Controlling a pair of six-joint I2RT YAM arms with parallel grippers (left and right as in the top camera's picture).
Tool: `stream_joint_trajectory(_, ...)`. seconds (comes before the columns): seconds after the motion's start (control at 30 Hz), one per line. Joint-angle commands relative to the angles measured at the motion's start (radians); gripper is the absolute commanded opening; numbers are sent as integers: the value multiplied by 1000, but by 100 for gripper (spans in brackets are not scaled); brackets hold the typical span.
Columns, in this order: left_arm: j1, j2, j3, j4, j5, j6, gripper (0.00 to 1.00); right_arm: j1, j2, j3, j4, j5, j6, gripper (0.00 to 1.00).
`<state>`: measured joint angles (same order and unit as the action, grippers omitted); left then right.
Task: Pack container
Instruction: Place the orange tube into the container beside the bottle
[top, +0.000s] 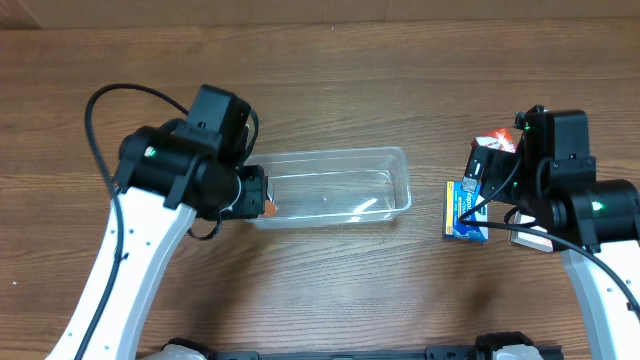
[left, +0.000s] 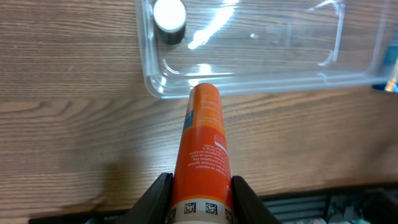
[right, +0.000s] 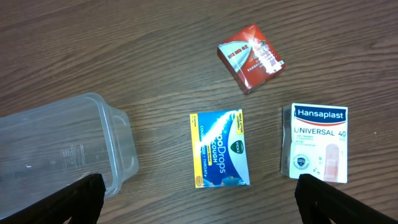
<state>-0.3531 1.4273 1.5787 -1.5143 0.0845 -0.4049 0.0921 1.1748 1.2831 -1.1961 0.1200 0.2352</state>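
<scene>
Brown wooden table (top: 320, 300), and near the middle of it sits the clear rectangular plastic container (top: 335, 187). It's fully see-through, with rounded corners, a lipped rim and glare streaks on its floor.

Just off its right end, the right gripper (right: 199, 185) hangs with fingers spread wide over a blue cough-drop box (right: 219, 149). A white Hansaplast plaster box (right: 317, 143) and a small red box (right: 250, 57) lie nearby.

At the other end, the left gripper (left: 200, 183) is clamped on an orange tube (left: 204, 137), tip pointing at the container's near wall. Only thing inside is a small dark bottle with a white cap (left: 169, 17), in one corner.
</scene>
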Motion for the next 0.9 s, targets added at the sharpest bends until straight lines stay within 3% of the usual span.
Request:
stream_joint_trajectory(0.0, -3, 82, 5, 27, -86, -29, 4, -5, 14, 21, 5, 14, 5, 100)
stream_joint_trajectory(0.5, -3, 415, -11, 135, -118, -18, 4, -5, 17, 21, 5, 14, 5, 100)
stream_joint_trajectory(0.77, -3, 418, -103, 159, -109, -18, 5, -5, 17, 21, 6, 14, 5, 100)
stream_joint_trajectory(0.83, -3, 418, -106, 161, -110, -17, 41, -5, 17, 21, 6, 14, 5, 100)
stream_joint_trajectory(0.87, -3, 418, -106, 161, -109, -11, 54, -5, 17, 21, 6, 14, 5, 100)
